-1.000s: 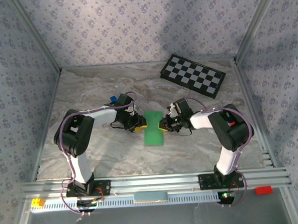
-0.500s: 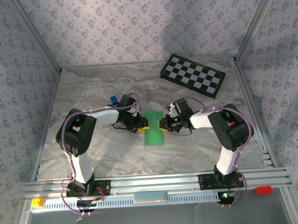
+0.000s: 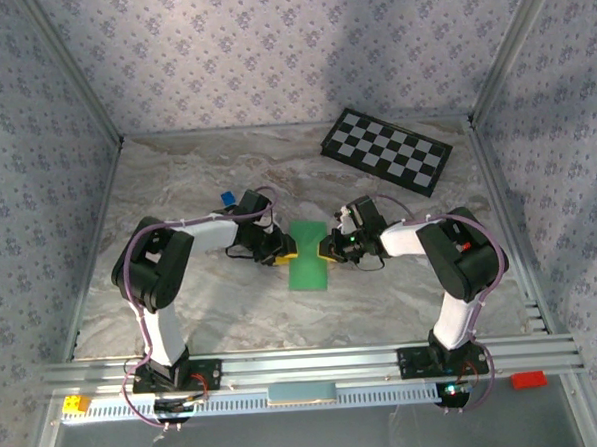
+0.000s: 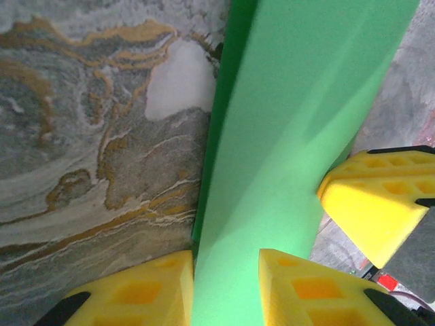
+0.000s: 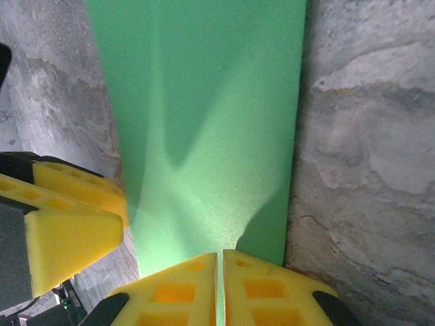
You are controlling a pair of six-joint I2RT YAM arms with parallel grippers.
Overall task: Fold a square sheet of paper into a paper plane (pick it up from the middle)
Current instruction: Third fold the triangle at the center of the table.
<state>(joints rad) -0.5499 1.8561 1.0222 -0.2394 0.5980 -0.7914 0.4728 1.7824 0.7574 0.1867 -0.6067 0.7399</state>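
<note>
Two claws meet over the middle of the table (image 3: 233,307), just beyond my bases on the near rail. A small yellow block (image 3: 76,403) sits at the rail's left end and a red block (image 3: 528,379) at its right. My arms bend inward from either side, so the claws face each other with the green sheet of paper (image 3: 308,258) between them. From above, the sheet is a narrow rectangle lying on the marble, its long sides running away from me. Each claw reaches it near the middle of a long side.

My right claw (image 3: 327,249) is pinched onto the sheet's right edge. Through its wrist camera, the right claw (image 5: 221,261) has its two yellow fingers (image 5: 272,288) pressed together with only a thin green line between them. The sheet (image 5: 204,88) spreads out ahead, with soft shadows fanning from the grip.

My left claw (image 3: 283,250) is at the opposite edge. Seen from its own wrist, the left claw (image 4: 225,272) has its fingers (image 4: 136,292) standing apart. The sheet (image 4: 299,102) fills the gap between them and runs on ahead. I cannot tell whether the pads touch it. One of my right claw's fingers shows just beside the sheet's far edge.

Farther back, a tiny blue block (image 3: 228,199) lies behind my left forearm. A checkerboard (image 3: 386,151) rests at the table's far right.
</note>
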